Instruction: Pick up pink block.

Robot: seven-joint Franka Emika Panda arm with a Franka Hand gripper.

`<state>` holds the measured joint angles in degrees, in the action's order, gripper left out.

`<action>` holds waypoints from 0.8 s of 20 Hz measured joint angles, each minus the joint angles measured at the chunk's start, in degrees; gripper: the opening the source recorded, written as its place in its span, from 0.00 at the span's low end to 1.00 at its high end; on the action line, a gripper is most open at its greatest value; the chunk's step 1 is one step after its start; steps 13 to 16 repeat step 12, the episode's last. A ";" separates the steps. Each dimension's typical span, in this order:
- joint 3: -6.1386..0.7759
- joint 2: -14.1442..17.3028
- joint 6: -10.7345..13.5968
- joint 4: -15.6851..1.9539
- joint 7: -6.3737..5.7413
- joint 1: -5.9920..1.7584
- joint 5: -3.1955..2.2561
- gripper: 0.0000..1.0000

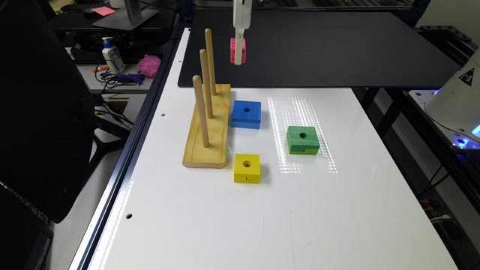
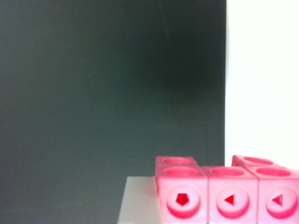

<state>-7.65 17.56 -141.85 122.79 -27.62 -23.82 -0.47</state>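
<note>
A white robot gripper (image 1: 238, 48) hangs down from the twelve o'clock edge of the exterior view, over a black mat (image 1: 337, 48) that covers the far part of a white bench (image 1: 262, 210). The pink block (image 1: 237, 50), a small piece of joined cubes, sits between the jaws, which are closed on it. It appears lifted clear of the mat, so the pick-up looks essentially done, though the gap beneath it is hard to judge.

In the wrist view the pink block (image 2: 224, 196) fills the near corner as a row of cubes, each face carrying a round recess with a small shaped hole. A pale grey finger pad (image 2: 140, 200) lies flat against one end of the row. Gripping it across the ends probably keeps the joined cubes from twisting. Behind it are the dark mat and a strip of white bench.

On the white bench, at about nine o'clock from its centre, stands a wooden base with three upright pegs (image 1: 206, 127). A blue block (image 1: 246, 114) lies just beside the base at its three o'clock. A yellow block (image 1: 246, 168) lies near the base's closest corner. A green block (image 1: 303, 140) lies further towards three o'clock. Each has one hole on top, likely for the pegs. All three lie well apart from the gripper, so the lift does not disturb them.

A pink mesh puff (image 1: 149, 65) rests on a side desk at ten o'clock, apart from the task.
</note>
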 joint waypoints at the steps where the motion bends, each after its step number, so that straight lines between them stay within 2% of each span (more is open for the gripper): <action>1: 0.00 -0.29 0.17 -0.02 -0.02 0.00 0.00 0.00; 6: -0.07 -3.84 3.51 -0.05 -0.19 0.01 0.02 0.00; 9: -0.12 -5.21 4.62 -0.10 -0.27 0.01 0.02 0.00; 12: -0.16 -7.85 7.05 -0.14 -0.33 0.01 0.08 0.00; 16: -0.16 -7.85 7.05 -0.14 -0.33 0.01 0.08 0.00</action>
